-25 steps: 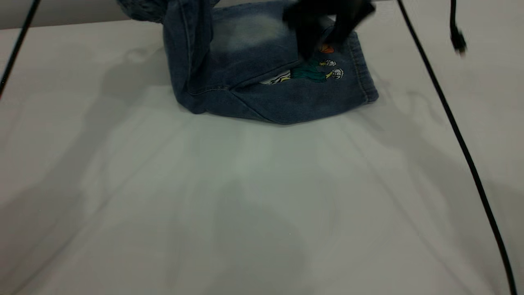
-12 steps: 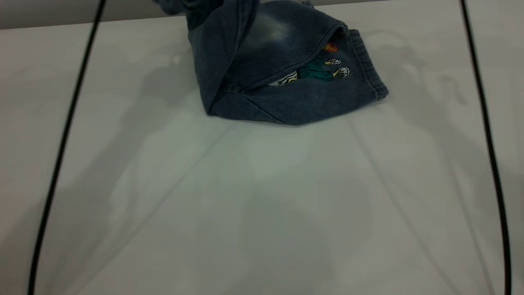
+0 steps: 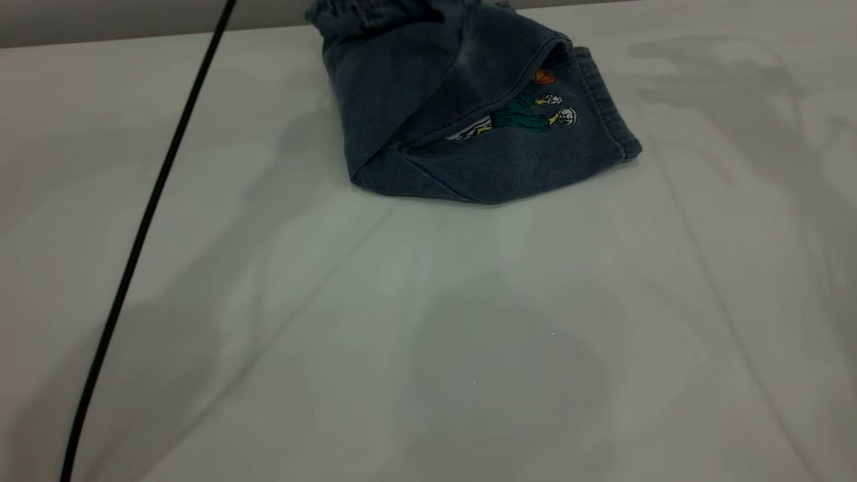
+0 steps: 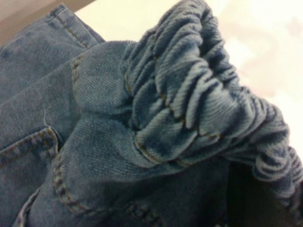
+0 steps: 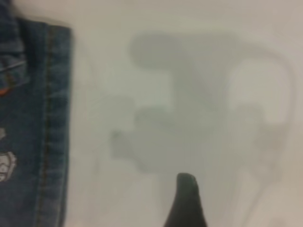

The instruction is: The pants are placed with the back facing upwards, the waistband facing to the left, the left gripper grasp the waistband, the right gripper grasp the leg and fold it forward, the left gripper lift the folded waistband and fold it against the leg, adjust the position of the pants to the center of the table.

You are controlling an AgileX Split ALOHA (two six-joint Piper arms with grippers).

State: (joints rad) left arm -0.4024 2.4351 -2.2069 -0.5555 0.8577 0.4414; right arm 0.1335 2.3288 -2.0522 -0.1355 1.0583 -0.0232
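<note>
Left fingers: not visible in any view; whether parted or closed cannot be told.
Left gripper: hidden; left wrist view filled by bunched denim, very close to the lens.
Waistband [image 4: 199,94]: gathered, ruched elastic, raised in a crumpled ridge in the left wrist view; in the exterior view seen at the far top edge of the heap [image 3: 375,12], partly cut off by the frame.
Right fingers: one dark fingertip [image 5: 186,198] showing in the right wrist view, over bare tabletop, touching nothing; the other not seen, so open or shut cannot be told.
Right gripper: clear of the cloth, beside the stitched hem, apart from it.
Hem [image 5: 49,127]: flat, double-stitched edge of the printed leg, lying on the table.
Denim shorts [image 3: 469,154]: folded heap at the far middle of the table, slightly toward the right arm's side; upper layer draped over the lower one, folded edge toward the left arm's side.
Cartoon print [image 3: 529,114]: on the lower layer, partly covered by the upper flap; orange ball just above it.
Back pocket stitching [image 4: 28,142]: visible beside the waistband in the left wrist view.
Table [image 3: 428,348]: plain white, shadowed by the arms.
Cable [image 3: 144,221]: black, running diagonally across the left arm's side, well apart from the shorts.
</note>
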